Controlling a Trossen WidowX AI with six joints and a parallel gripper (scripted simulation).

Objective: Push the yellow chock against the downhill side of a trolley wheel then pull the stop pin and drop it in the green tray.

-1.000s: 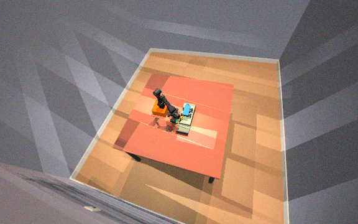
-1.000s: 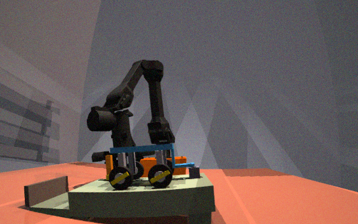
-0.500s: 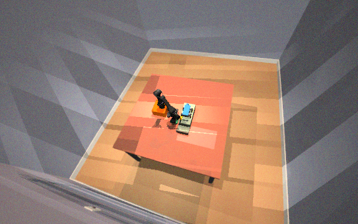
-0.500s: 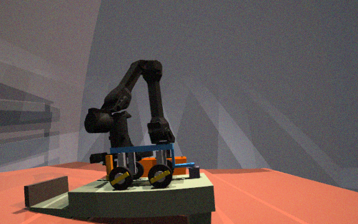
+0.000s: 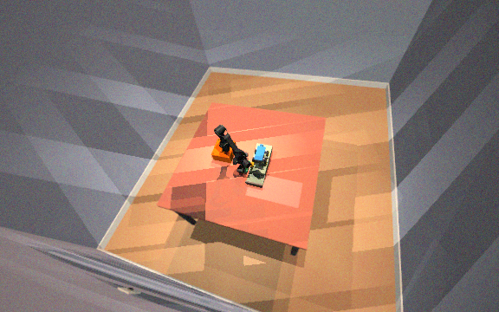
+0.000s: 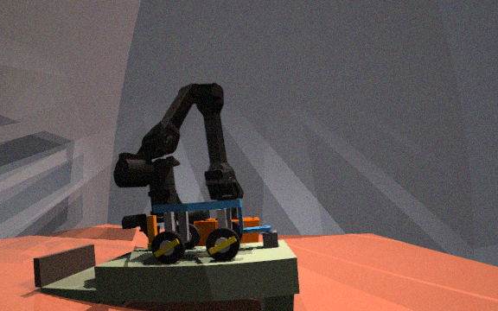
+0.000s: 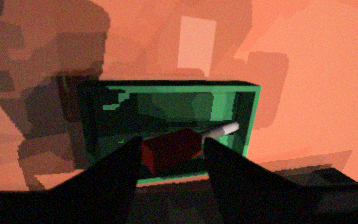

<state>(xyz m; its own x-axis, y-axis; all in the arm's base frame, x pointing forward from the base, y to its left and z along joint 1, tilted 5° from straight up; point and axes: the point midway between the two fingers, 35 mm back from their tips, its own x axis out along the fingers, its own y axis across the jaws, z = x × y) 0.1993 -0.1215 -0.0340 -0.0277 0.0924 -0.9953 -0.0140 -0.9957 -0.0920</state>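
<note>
And here's the red-orange surface [image 5: 267,212] [image 6: 387,268] [image 7: 325,30], a rectangular tabletop on dark legs [image 5: 294,250], standing over a patchy tan floor [image 5: 358,277]. Grey walls [image 5: 72,78] [image 6: 340,108] rise around it, pale skirting [image 5: 297,77] along their foot, angular bands of light and shadow slanting right across!

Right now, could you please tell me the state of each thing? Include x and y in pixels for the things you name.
Trolley [image 5: 260,152] [image 6: 197,206]: upright on the ramp [image 5: 254,182] [image 6: 197,282].
Chock [image 6: 151,226]: handle upright, at the trolley's downhill end.
Stop pin [image 7: 172,147]: out, slanted, over or in the tray.
Tray [image 7: 256,115]: upright.
Gripper [image 5: 245,171] [image 6: 167,220] [image 7: 173,143]: fingers apart; grip unclear.
</note>
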